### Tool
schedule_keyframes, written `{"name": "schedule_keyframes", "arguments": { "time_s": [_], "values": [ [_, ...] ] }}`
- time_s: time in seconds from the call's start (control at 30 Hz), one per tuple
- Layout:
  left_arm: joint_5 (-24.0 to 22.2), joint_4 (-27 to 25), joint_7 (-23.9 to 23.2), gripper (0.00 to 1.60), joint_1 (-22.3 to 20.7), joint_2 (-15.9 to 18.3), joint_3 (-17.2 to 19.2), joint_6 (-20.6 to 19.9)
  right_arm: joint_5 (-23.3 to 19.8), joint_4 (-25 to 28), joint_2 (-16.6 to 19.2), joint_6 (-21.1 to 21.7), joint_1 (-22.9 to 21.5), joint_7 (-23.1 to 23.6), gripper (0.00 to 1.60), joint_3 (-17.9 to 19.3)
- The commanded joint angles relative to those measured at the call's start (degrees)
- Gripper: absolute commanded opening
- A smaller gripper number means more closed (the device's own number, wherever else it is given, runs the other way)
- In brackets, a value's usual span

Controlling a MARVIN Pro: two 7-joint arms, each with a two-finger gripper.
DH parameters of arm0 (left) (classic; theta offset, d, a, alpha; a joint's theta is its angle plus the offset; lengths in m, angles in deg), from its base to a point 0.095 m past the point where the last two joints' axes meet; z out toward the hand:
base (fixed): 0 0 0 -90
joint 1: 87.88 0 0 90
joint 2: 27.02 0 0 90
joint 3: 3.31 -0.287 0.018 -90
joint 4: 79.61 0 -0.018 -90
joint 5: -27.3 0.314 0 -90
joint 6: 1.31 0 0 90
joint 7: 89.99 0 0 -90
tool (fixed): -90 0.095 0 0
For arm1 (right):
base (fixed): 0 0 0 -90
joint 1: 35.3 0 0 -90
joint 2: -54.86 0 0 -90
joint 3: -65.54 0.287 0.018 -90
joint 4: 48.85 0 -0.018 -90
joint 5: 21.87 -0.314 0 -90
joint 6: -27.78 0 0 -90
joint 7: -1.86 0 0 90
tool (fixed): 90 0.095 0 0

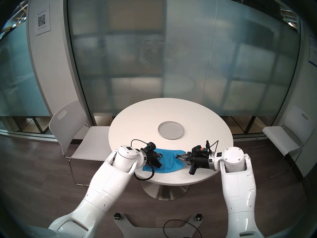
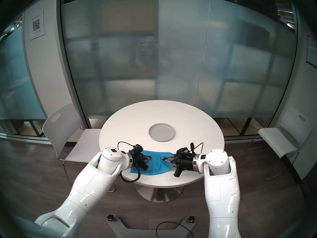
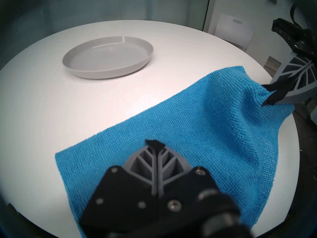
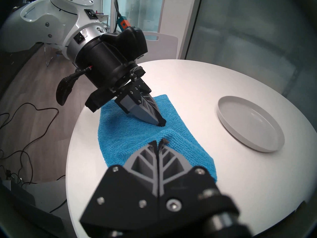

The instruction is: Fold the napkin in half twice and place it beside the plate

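The bright blue napkin lies spread near the front edge of the round white table. My left gripper is shut, its tips pressing down on the napkin's left part. My right gripper is shut on the napkin's right edge, where the cloth bunches and rises a little off the table. From the left wrist the right gripper shows pinching that raised edge. The light-grey plate stands empty behind the napkin, apart from it.
A white chair stands at the table's left and another chair at the right. Frosted glass walls close the back. Black cables lie on the wood floor on the left arm's side of the table.
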Motion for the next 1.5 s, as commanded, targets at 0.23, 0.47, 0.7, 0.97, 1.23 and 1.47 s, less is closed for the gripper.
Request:
{"name": "schedule_keyframes", "arguments": {
  "time_s": [0.23,0.47,0.7,0.97,1.23,1.47],
  "values": [
    [-0.24,0.23,0.68,0.0,-0.59,-0.92,-0.23,0.39,-0.1,2.1,0.37,0.51,1.13,0.16,0.0,1.59],
    [-0.98,-0.45,0.7,0.0,-0.85,-1.09,0.19,0.39,0.14,1.24,0.65,0.49,1.47,0.14,0.0,2.33],
    [-1.64,-0.84,0.53,0.0,-1.53,-1.3,0.59,-0.38,0.61,-0.63,0.78,0.03,0.98,-0.01,0.0,2.18],
    [-1.89,-1.1,0.21,0.0,-1.32,-0.74,1.32,-1.15,1.4,-3.42,1.32,-0.5,0.02,-0.7,0.0,2.09],
    [-1.94,-1.17,0.17,0.0,-1.03,-0.26,2.4,-1.38,1.65,-4.57,1.75,-0.56,-0.58,-0.74,0.0,1.7],
    [-2.02,-1.1,0.09,0.0,-0.81,-0.17,2.74,-1.46,2.05,-5.44,2.19,-0.78,-0.66,-1.2,0.0,1.55]
  ]
}}
